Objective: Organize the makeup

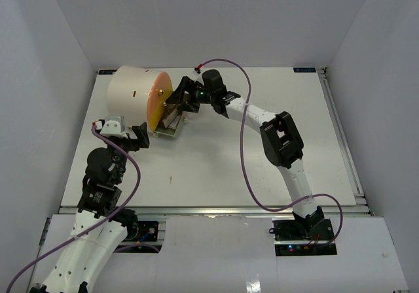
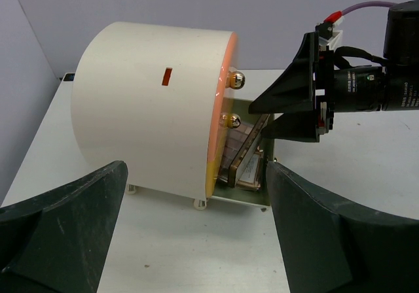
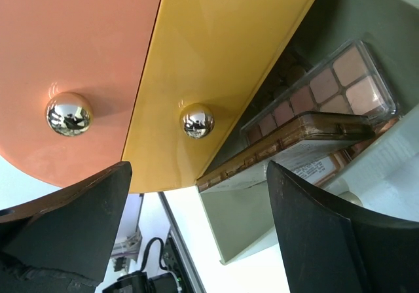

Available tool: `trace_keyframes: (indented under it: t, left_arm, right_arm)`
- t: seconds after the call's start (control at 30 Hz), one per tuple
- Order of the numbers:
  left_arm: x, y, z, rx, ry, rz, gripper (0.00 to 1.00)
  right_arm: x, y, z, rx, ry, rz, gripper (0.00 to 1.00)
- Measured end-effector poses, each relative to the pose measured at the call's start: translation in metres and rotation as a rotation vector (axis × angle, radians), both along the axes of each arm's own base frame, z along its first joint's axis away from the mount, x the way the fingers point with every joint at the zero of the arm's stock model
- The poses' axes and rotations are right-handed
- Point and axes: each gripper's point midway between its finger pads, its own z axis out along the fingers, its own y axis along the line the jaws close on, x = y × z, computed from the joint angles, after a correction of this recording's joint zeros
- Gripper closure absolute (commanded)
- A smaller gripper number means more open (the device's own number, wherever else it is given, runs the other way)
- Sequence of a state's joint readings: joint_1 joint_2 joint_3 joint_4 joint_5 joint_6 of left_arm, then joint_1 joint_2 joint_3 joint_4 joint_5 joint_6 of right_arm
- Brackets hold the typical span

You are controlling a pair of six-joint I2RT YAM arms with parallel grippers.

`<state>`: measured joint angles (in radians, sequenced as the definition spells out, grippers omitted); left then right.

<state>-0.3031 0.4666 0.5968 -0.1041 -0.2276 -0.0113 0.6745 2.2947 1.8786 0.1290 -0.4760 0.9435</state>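
Palettes [image 3: 314,110], flat pink-brown eyeshadow rectangles, lean in the olive drawer [image 2: 252,195] at the foot of the big cream cylinder [image 1: 131,97]; my right pincer [image 2: 257,120], the nearer, gapes empty before them, their length across its gap

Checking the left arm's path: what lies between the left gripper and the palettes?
Bare table, then the low wall of the tray holding the palettes; nothing else. The left wrist view shows it between the left gripper's fingers.

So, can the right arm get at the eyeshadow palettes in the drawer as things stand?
Probably yes: the open right gripper sits just before the pulled-out drawer, and the palettes lie exposed with nothing between.
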Motion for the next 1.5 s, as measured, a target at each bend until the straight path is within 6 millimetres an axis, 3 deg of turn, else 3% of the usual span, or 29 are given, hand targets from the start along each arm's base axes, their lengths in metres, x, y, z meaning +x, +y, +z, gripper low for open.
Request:
trace_keyframes:
  t: [0.13, 0.47, 0.67, 0.73, 0.8, 0.87, 0.97, 1.07, 1.13, 1.27, 1.33, 1.5]
  left_arm:
    - [0.0, -0.001, 0.0, 0.0, 0.0, -0.006, 0.02]
    - [0.0, -0.009, -0.001, 0.004, 0.002, -0.052, 0.02]
    - [0.01, -0.045, -0.023, 0.023, 0.085, -0.227, 0.03]
    - [0.015, -0.061, -0.039, 0.024, 0.144, -0.305, 0.13]
    - [0.018, -0.079, -0.052, 0.013, 0.21, -0.392, 0.23]
    - [0.024, -0.096, -0.067, -0.004, 0.298, -0.469, 0.29]
    - [0.038, -0.117, -0.079, -0.045, 0.414, -0.541, 0.36]
    - [0.055, -0.134, -0.079, -0.071, 0.47, -0.567, 0.47]
    - [0.064, -0.148, -0.083, -0.075, 0.514, -0.577, 0.56]
    - [0.093, -0.174, -0.097, -0.063, 0.597, -0.554, 0.64]
    - [0.103, -0.177, -0.111, -0.052, 0.641, -0.518, 0.65]
    - [0.12, -0.167, -0.143, -0.019, 0.73, -0.408, 0.65]
  right_arm:
    - [0.002, -0.007, 0.009, -0.025, -0.063, 0.007, 0.1]
    - [-0.007, -0.03, 0.07, -0.033, -0.464, 0.173, 0.1]
    - [-0.045, -0.087, 0.079, -0.151, -0.768, 0.282, 0.1]
    - [-0.067, -0.111, 0.091, -0.117, -0.84, 0.339, 0.05]
    - [-0.074, -0.134, 0.1, -0.069, -0.87, 0.376, 0.01]
    - [-0.076, -0.16, 0.097, -0.041, -0.881, 0.39, 0.01]
    - [-0.087, -0.198, 0.071, -0.033, -0.859, 0.382, 0.03]
    - [-0.119, -0.221, 0.047, -0.012, -0.8, 0.401, 0.07]
    - [-0.13, -0.231, 0.049, 0.007, -0.805, 0.404, 0.07]
    - [-0.129, -0.258, 0.073, 0.011, -0.903, 0.35, 0.08]
    - [-0.131, -0.27, 0.078, 0.004, -0.942, 0.325, 0.08]
    - [-0.134, -0.279, 0.067, 0.007, -0.914, 0.319, 0.08]
